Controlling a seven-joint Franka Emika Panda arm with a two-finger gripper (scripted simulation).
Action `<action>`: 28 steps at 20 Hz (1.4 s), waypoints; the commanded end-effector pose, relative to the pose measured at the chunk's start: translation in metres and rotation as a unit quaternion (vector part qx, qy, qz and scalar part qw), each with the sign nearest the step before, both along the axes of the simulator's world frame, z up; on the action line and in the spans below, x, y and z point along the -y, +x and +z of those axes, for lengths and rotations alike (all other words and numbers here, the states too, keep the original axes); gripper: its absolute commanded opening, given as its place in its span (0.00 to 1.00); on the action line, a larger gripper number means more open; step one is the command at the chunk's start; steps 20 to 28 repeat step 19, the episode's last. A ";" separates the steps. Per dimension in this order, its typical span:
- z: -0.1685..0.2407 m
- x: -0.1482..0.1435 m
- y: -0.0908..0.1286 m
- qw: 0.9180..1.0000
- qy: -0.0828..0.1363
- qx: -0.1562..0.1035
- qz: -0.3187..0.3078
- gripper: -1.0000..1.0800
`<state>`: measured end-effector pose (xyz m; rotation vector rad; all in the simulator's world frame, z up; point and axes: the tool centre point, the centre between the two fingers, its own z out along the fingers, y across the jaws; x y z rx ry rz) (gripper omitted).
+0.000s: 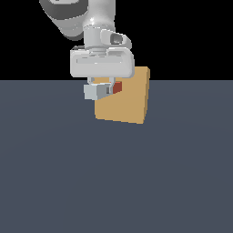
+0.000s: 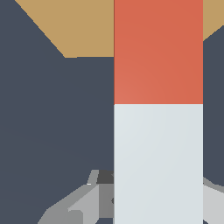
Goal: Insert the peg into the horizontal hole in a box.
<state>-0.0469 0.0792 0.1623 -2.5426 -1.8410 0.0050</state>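
My gripper (image 1: 99,92) is pinching the peg (image 2: 158,109) on its pale half, red end leading toward the box (image 1: 129,102). Held level since the hole is horizontal (hole itself hidden behind peg and fingers). Peg is off the floor (image 1: 113,182), its tip at the box face.

The box (image 1: 125,98) blocks the upper centre of the exterior view, right behind the claw (image 1: 101,91). The tabletop (image 1: 113,182) lies bare across the lower frame and both sides.
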 end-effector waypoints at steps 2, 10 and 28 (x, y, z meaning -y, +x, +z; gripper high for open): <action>0.002 -0.023 0.008 1.000 0.001 0.002 0.001 0.00; 0.003 -0.081 0.027 1.000 0.001 0.003 0.001 0.00; 0.003 -0.102 0.035 1.000 0.001 0.003 0.001 0.00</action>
